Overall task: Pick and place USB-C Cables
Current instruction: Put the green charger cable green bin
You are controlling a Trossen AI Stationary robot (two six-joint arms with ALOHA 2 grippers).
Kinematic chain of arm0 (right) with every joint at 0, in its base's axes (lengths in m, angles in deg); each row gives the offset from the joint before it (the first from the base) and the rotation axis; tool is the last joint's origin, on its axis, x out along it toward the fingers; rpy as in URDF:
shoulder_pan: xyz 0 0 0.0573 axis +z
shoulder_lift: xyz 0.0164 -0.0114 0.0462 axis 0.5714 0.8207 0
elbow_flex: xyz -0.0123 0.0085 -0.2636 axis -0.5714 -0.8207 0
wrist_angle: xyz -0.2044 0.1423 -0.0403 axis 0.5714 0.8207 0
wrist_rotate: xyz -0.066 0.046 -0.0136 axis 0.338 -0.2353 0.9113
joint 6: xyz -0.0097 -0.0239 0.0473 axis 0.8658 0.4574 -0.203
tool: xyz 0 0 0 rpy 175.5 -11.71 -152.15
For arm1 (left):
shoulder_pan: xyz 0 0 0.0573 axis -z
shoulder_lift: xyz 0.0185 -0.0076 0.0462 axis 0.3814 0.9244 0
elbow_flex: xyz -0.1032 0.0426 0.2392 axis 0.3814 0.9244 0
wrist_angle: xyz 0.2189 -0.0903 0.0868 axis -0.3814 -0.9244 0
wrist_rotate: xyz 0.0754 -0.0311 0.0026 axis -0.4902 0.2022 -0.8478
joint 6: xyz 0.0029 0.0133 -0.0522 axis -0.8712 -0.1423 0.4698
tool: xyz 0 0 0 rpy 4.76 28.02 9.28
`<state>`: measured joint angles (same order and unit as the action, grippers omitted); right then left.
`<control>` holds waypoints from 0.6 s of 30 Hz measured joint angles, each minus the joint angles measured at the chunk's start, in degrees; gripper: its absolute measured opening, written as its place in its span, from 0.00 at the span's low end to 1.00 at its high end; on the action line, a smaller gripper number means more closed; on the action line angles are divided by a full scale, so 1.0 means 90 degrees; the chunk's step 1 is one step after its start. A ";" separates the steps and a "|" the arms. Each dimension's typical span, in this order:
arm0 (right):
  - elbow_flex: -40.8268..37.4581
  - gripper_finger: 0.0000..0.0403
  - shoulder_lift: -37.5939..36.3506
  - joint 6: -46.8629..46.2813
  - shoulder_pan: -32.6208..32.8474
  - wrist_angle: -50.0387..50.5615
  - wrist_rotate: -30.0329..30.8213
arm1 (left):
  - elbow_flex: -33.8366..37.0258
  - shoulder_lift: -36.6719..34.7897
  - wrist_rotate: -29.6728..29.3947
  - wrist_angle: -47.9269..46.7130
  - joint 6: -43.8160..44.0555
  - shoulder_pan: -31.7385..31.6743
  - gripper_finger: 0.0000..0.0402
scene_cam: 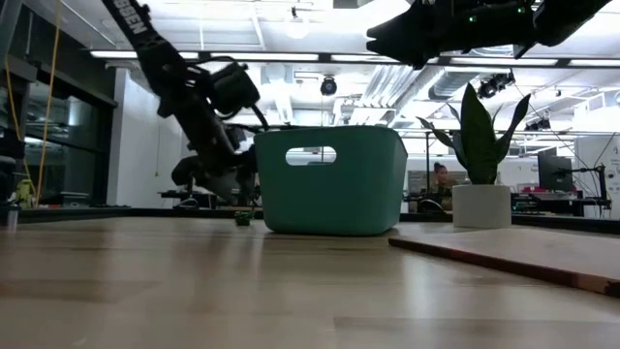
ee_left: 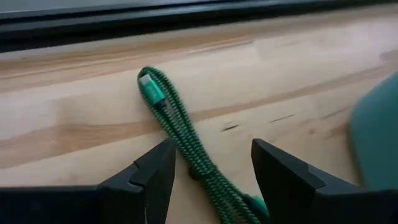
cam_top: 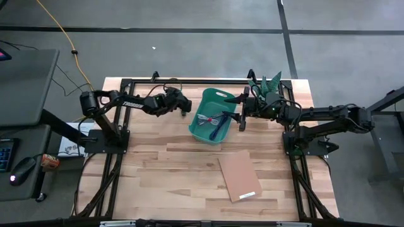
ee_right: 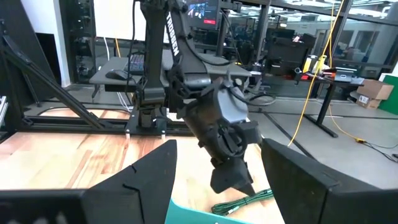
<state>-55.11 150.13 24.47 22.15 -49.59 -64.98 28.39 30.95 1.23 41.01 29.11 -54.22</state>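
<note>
Left gripper [ee_left: 211, 180]: fingers spread, low over green cable [ee_left: 180, 134] on the table beside the bin [cam_top: 205, 123] | Right gripper [cam_top: 242, 113]: fingers spread, empty, above bin's right rim | Bin: held other cables [cam_top: 211, 121] | Cardboard [cam_top: 238, 175]: near front.

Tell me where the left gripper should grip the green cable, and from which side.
Grip the green cable at mid-bundle, where its strands run together, not at the connector end. Come straight down from above: it lies flat on the table, and the left gripper is open with one finger on each side of it.
</note>
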 joint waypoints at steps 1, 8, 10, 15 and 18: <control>0.0000 0.56 0.0000 0.0000 0.0001 0.0000 0.0000 | -0.0139 0.0067 0.0001 -0.0237 -0.0002 -0.0008 0.47; 0.0000 0.56 0.0000 0.0000 0.0001 0.0000 0.0000 | -0.0845 0.0524 -0.0100 -0.1060 0.0022 -0.0058 0.47; 0.0000 0.56 0.0000 0.0000 -0.0001 0.0000 0.0000 | -0.0967 0.0652 -0.0089 -0.1050 0.0025 -0.0102 0.47; 0.0000 0.56 0.0000 -0.0019 0.0001 0.0017 0.0000 | -0.1075 0.1037 0.0054 -0.1402 0.0140 -0.0290 0.47; 0.0000 0.56 0.0000 -0.0010 0.0000 0.0019 0.0000 | -0.1100 0.1170 0.0122 -0.1460 0.0161 -0.0358 0.47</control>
<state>-55.11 150.13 24.38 22.15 -49.42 -64.98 18.50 41.48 2.33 27.87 30.56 -57.45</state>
